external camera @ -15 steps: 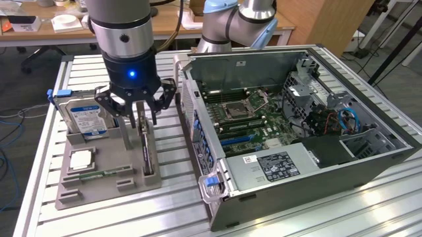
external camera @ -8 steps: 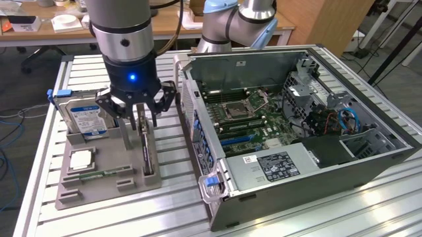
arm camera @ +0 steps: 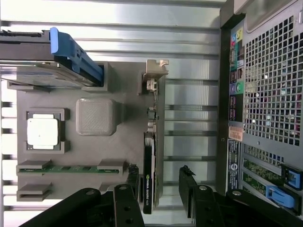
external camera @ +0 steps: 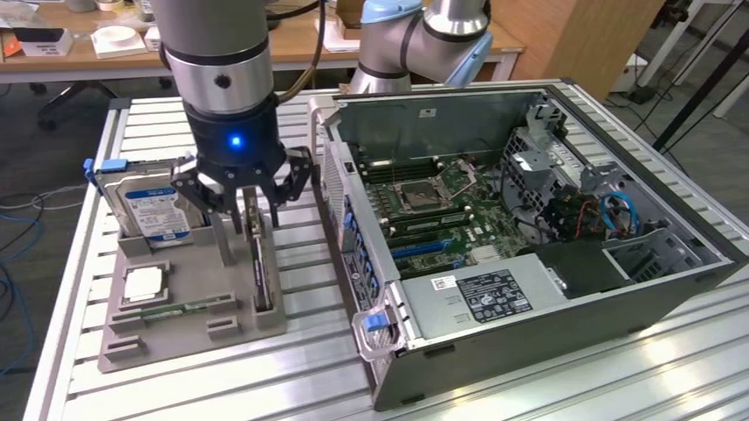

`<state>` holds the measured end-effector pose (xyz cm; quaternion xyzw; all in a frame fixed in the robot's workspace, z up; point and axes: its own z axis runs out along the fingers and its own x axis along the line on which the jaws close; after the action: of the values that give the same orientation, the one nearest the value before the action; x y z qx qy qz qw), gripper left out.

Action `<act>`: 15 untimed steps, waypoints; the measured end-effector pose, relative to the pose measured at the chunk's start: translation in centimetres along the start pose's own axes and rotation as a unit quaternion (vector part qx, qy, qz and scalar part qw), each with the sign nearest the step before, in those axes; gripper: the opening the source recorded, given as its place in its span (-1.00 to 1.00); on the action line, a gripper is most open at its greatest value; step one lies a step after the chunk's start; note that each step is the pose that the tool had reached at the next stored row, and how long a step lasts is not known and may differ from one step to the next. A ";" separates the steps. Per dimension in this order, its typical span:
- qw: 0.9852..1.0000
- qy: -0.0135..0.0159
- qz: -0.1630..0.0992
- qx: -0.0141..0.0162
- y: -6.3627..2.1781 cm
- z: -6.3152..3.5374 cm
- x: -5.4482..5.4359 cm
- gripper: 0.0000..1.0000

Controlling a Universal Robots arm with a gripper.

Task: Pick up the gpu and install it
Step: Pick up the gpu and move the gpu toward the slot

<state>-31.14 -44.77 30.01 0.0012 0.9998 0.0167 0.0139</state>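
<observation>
**One gpu, standing in its holder slot**

One gripper hangs over the one gpu, which stands on edge in the gray holder. Claw wide, one finger each side of the card, not closed on it. Holder also carries one hard drive, one CPU, one memory stick. One open computer case sits beside it.

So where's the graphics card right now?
Exterior view's left: the graphics card stands on edge in the grey holder, on its side nearest the computer case, under the open gripper.
</observation>
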 end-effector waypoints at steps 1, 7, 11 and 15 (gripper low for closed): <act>1.000 0.000 0.000 0.000 0.00 0.04 0.0 -0.05; 1.000 0.000 0.000 0.000 -0.01 0.29 0.0 -0.05; 1.000 0.000 0.000 0.000 -0.01 0.40 0.0 -0.05; 1.000 0.000 0.000 0.000 -0.02 0.51 0.0 -0.05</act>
<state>-31.14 -44.77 29.49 0.0015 0.9998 0.0166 0.0139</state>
